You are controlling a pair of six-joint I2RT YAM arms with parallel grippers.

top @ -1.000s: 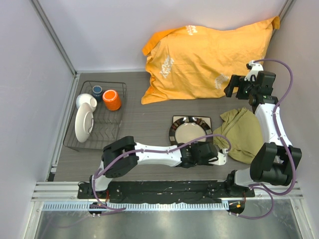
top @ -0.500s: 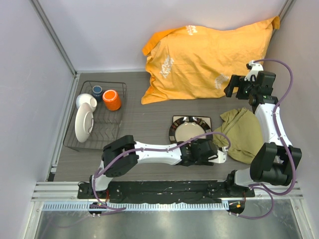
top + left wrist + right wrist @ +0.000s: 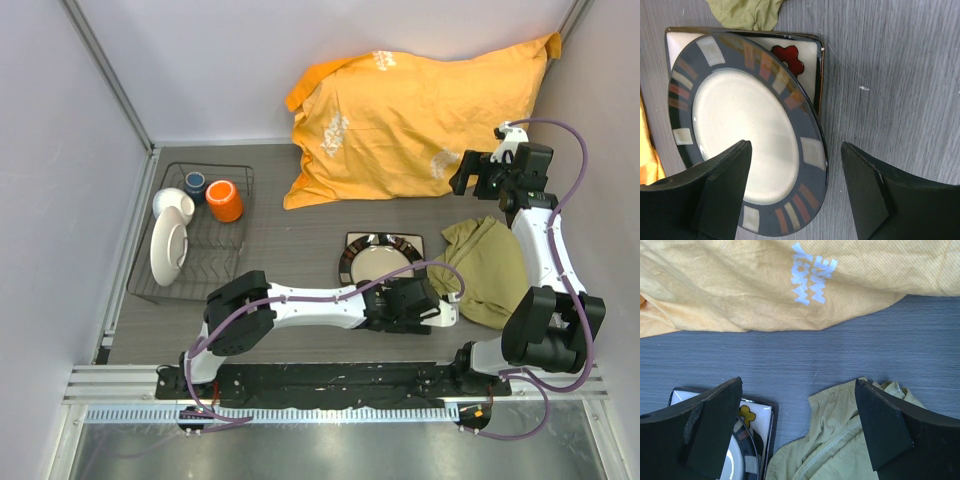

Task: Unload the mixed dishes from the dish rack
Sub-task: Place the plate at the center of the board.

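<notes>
The dish rack [image 3: 232, 236] stands at the left and holds an orange mug [image 3: 225, 201], a small dark blue cup [image 3: 194, 183], a white bowl [image 3: 168, 250] on edge and a smaller white piece [image 3: 172, 203]. The round dark-rimmed plate [image 3: 378, 263] lies on the square flowered plate [image 3: 356, 243] at mid-table; both show in the left wrist view (round [image 3: 740, 135], square [image 3: 807, 75]). My left gripper [image 3: 437, 303] [image 3: 796, 147] is open and empty, low over the round plate's near rim. My right gripper [image 3: 480, 175] [image 3: 798, 385] is open and empty, high above the table.
An olive green cloth [image 3: 490, 265] [image 3: 850, 440] lies right of the plates, touching the square one. A big orange cloth [image 3: 410, 115] [image 3: 765, 285] fills the back. Walls close in the left, back and right sides.
My left gripper has shifted slightly to the right beside the stacked plates. The right arm has not moved.
</notes>
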